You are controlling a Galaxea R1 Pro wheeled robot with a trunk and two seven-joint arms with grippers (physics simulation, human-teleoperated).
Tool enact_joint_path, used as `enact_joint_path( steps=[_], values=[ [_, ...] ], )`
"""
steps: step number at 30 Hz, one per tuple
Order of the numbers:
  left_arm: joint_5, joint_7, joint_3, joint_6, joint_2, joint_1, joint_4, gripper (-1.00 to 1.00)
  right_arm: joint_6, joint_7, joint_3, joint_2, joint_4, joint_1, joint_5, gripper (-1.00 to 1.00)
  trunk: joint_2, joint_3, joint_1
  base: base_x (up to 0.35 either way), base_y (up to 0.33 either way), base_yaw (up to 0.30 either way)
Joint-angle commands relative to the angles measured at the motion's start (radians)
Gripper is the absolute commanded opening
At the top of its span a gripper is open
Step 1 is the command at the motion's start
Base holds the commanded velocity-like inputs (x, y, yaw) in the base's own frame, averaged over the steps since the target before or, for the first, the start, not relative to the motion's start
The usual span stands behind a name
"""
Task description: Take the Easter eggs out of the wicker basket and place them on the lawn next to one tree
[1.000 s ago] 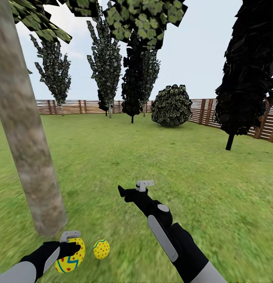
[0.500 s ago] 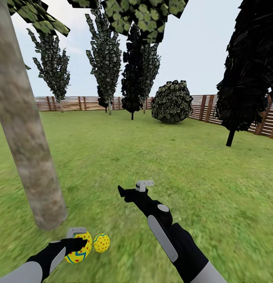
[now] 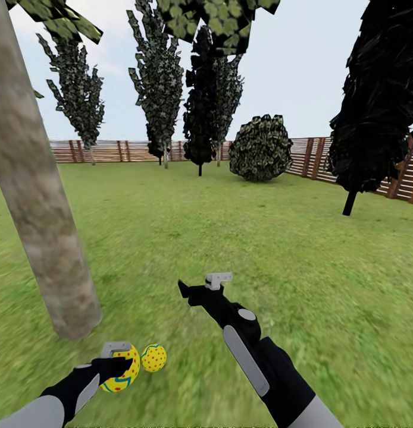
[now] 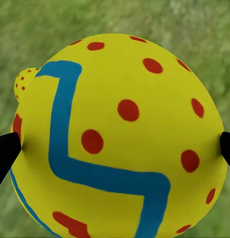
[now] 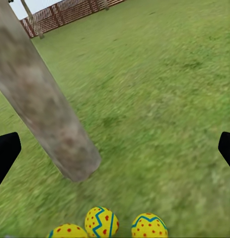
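My left gripper (image 3: pixel 119 367) is shut on a yellow Easter egg (image 3: pixel 124 370) with red dots and a blue zigzag, low over the lawn (image 3: pixel 188 238). In the left wrist view that egg (image 4: pixel 119 139) sits between the black fingertips (image 4: pixel 5 153). A second egg (image 3: pixel 153 358) lies on the grass just to its right, near the foot of the grey-tan tree (image 3: pixel 49 238). The right wrist view has three eggs (image 5: pixel 101 221) in a row by the trunk (image 5: pixel 55 119). My right gripper (image 3: pixel 197 286) hangs open and empty over the grass. The wicker basket is out of view.
A brown slat fence (image 3: pixel 111 151) rings the garden at the back and right. Dark columnar trees (image 3: pixel 200 107), a round bush (image 3: pixel 261 147) and a dark tree (image 3: pixel 379 101) at the right stand far off. Open grass stretches ahead and to the right.
The head view has tilted slightly. My left gripper, still holding its egg, has moved closer to the egg lying on the grass. The right arm has kept its pose.
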Motion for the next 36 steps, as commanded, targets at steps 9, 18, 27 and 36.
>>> enact_joint_path(
  steps=[9,18,27,36],
  values=[
    [0.011,0.000,-0.007,-0.025,-0.008,0.001,-0.002,-1.00,0.003,-0.009,0.002,0.000,-0.001,-0.001,-0.010,1.00,-0.064,-0.044,0.034,0.000,0.000,0.000],
    [0.010,0.001,-0.008,-0.049,-0.010,0.001,-0.001,-1.00,0.003,-0.009,0.002,0.000,-0.001,-0.001,-0.010,1.00,-0.127,-0.087,0.069,0.000,0.000,0.000],
    [0.010,0.000,-0.008,-0.058,-0.011,0.001,-0.001,-1.00,0.003,-0.009,0.002,0.000,-0.001,-0.001,-0.009,1.00,-0.190,-0.130,0.103,0.000,0.000,0.000],
    [0.010,0.001,-0.009,-0.070,-0.017,0.001,0.000,-1.00,0.003,-0.008,0.002,0.000,-0.001,-0.001,-0.010,1.00,-0.253,-0.173,0.138,0.000,0.000,0.000]
  ],
)
